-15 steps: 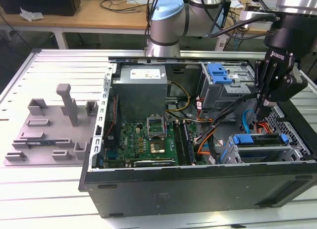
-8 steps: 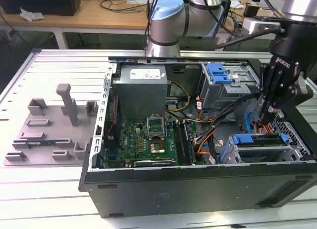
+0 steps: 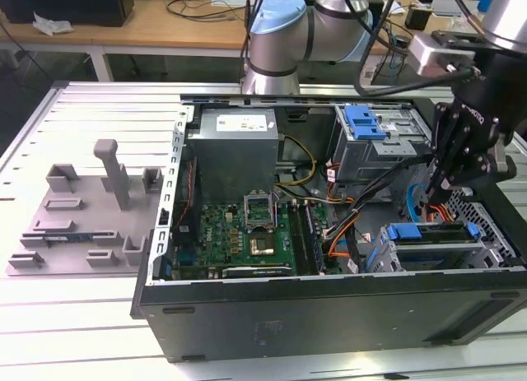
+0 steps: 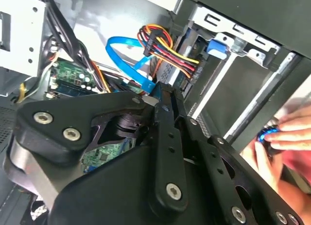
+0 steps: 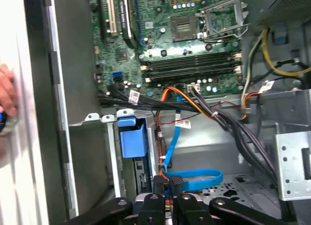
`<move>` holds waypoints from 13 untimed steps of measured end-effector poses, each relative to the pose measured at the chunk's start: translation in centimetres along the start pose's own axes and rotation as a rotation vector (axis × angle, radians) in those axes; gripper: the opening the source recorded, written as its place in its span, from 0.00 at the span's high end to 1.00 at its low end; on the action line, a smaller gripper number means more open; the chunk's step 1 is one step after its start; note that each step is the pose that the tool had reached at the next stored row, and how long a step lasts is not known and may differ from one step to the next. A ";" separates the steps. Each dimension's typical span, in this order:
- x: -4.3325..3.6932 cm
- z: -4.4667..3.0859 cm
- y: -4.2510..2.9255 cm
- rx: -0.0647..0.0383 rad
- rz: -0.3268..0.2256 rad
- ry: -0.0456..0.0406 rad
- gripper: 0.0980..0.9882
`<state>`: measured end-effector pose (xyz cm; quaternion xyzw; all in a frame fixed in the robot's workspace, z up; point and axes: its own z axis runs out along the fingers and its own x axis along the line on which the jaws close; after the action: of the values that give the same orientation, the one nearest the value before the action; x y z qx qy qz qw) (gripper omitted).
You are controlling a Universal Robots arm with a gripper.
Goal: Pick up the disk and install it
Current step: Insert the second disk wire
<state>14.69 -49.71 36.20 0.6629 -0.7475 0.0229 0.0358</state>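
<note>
Looking into the open case on the counter, we found the disk seated in its bay at the exterior view's right, beside the motherboard. The claw hung just above it; we could not tell its grip.

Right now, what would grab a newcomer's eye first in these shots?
The open computer case with its green motherboard bared fills the exterior view's middle. At the exterior view's right the black end effector reaches down into the case above the blue-framed disk in its bay. In the second wrist view a looping blue data cable and a person's hand stand out.
</note>
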 end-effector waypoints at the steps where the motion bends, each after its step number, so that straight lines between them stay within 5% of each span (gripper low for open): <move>1: 0.29 0.02 -0.03 -0.001 0.000 -0.0102 0.93; 4: 1.18 0.10 -0.14 -0.005 -0.001 -0.0480 0.93; 5: 1.70 0.13 -0.20 -0.008 -0.002 -0.0753 0.93; 6: 1.84 0.15 -0.22 -0.008 -0.004 -0.0845 0.93; 13: 2.26 0.18 -0.18 0.005 -0.059 -0.0930 0.93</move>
<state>14.60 -51.98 36.21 0.6850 -0.7285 -0.0070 -0.0001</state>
